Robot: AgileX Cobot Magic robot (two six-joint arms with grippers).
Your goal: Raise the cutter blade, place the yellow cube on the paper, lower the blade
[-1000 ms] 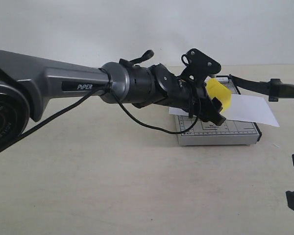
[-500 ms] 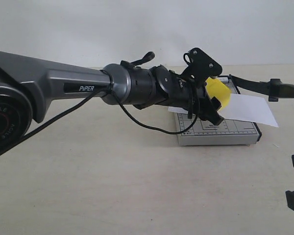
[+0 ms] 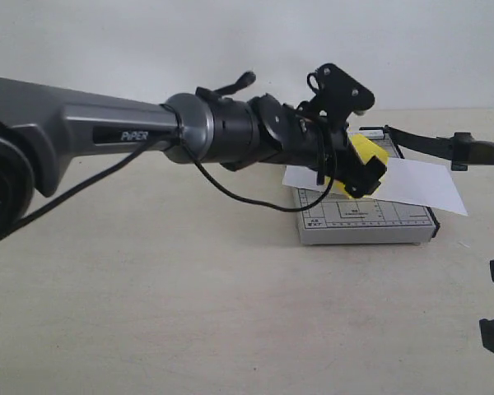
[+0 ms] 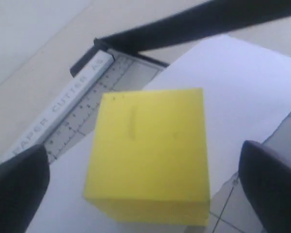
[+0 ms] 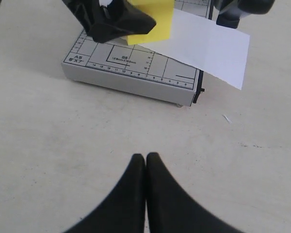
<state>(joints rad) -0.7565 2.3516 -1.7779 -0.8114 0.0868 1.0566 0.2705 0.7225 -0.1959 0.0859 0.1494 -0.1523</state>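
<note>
The yellow cube point(image 4: 148, 155) rests on the white paper point(image 4: 242, 87), which lies across the grey cutting board point(image 3: 366, 222). My left gripper point(image 4: 145, 194) is open around the cube, with a visible gap on each side between the fingers point(image 4: 19, 179) and the cube. In the exterior view the cube point(image 3: 364, 158) shows partly behind that gripper point(image 3: 359, 175). The cutter blade point(image 3: 432, 144) is raised, reaching out to the right above the paper point(image 3: 420, 183). My right gripper point(image 5: 145, 156) is shut and empty over bare table in front of the board point(image 5: 131, 68).
The board's ruler edge point(image 4: 72, 104) runs beside the cube. The blade's thick handle point(image 3: 477, 151) hangs over the table right of the board. My left arm point(image 3: 148, 136) stretches across the scene from the left.
The left gripper has come up and drawn slightly left, the cube now sits on the paper, and the fingers have parted from it. The right gripper has not moved.
</note>
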